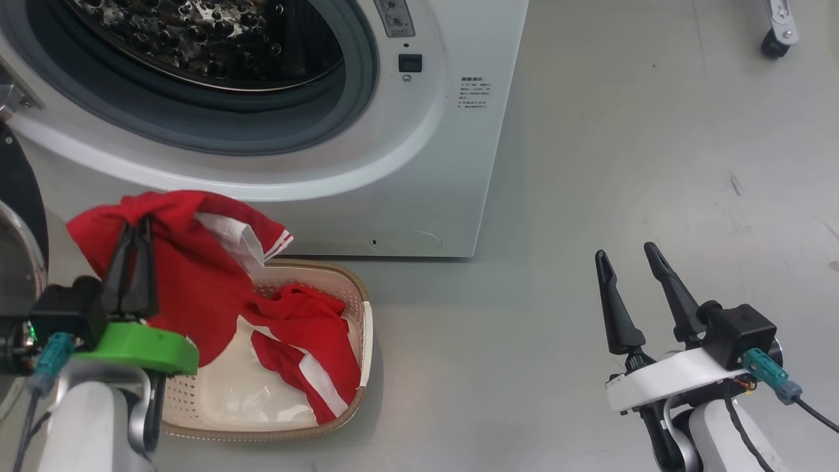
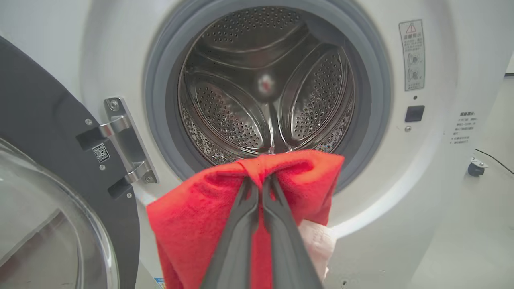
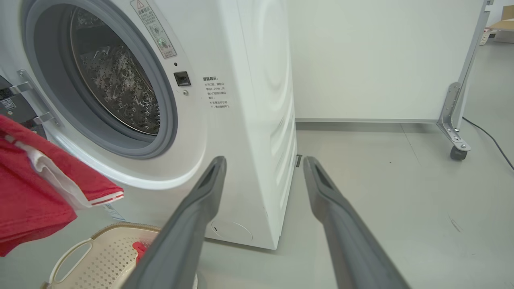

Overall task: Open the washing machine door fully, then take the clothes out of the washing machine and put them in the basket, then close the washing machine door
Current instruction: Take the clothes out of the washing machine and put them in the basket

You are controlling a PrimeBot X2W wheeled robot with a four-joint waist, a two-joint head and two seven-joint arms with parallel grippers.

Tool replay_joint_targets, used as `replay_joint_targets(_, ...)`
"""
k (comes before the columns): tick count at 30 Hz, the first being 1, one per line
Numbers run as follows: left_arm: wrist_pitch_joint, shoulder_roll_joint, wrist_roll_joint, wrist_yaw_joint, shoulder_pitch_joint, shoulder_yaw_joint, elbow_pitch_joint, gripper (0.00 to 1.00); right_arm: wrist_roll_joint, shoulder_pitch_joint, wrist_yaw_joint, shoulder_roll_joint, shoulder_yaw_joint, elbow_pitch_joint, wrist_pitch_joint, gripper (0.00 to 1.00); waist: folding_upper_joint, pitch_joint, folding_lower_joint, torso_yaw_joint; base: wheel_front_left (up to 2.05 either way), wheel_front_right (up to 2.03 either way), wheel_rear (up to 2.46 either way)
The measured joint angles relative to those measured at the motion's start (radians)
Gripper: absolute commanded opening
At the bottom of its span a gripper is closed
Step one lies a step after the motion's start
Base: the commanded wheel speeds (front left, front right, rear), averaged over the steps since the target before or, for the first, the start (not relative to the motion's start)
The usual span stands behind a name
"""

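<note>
Head view: clothes (image 1: 196,288) pinched in the closed left claw (image 1: 136,226), hanging above the basket (image 1: 357,288); right claw (image 1: 624,252) agape.

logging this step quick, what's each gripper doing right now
left gripper: closed, holding the red clothes above the basket.
right gripper: open, holding nothing.

Hidden, cropped parts.
The clothes (image 1: 196,288) cover the basket's (image 1: 366,341) left rim, perhaps its handle; the washing machine door (image 1: 16,190) is cropped.
</note>
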Motion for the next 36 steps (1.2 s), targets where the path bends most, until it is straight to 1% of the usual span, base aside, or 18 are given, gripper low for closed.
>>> replay_joint_targets(4,0.0,0.002,0.008,0.0,0.051,-0.009,0.028,0.0,0.0,0.0,0.0,0.0,0.003,-0.004,0.0,1.0,0.0,0.011,0.0,-0.009,0.0,0.0,0.0)
replay_joint_targets(7,0.0,0.032,0.059,0.0,0.078,-0.021,0.044,0.0,0.0,0.0,0.0,0.0,0.007,-0.009,0.0,1.0,0.0,0.022,0.0,-0.017,0.0,0.0,0.0)
replay_joint_targets(10,0.0,0.039,0.064,0.002,0.097,-0.016,0.078,0.0,-0.002,0.0,0.0,0.001,0.013,-0.017,0.0,1.0,0.0,0.037,0.0,-0.028,0.0,0.0,0.0)
replay_joint_targets(15,0.002,0.042,0.08,0.006,0.121,-0.039,0.177,0.0,-0.007,-0.001,0.0,0.0,0.018,-0.03,0.005,1.0,0.0,0.072,0.0,-0.055,0.0,0.0,0.0)
replay_joint_targets(19,0.038,0.045,0.095,0.027,0.12,-0.035,0.26,0.0,-0.011,-0.007,0.0,0.0,0.022,-0.04,0.006,1.0,0.0,0.101,0.0,-0.074,0.0,0.0,0.0)
replay_joint_targets(22,0.058,0.045,0.095,0.034,0.109,-0.035,0.303,0.0,-0.016,-0.016,0.0,-0.001,0.024,-0.048,0.012,1.0,0.0,0.125,0.0,-0.088,0.0,0.0,0.0)
replay_joint_targets(27,0.088,0.038,0.07,0.04,0.042,-0.013,0.364,0.0,-0.026,-0.03,0.0,-0.003,0.027,-0.06,0.015,1.0,0.0,0.166,0.0,-0.112,0.0,0.0,0.0)
replay_joint_targets(36,0.143,0.069,0.081,0.049,-0.036,-0.016,0.466,0.0,-0.027,-0.048,0.0,-0.004,0.035,-0.083,0.023,1.0,0.0,0.245,0.0,-0.156,0.0,0.0,0.0)
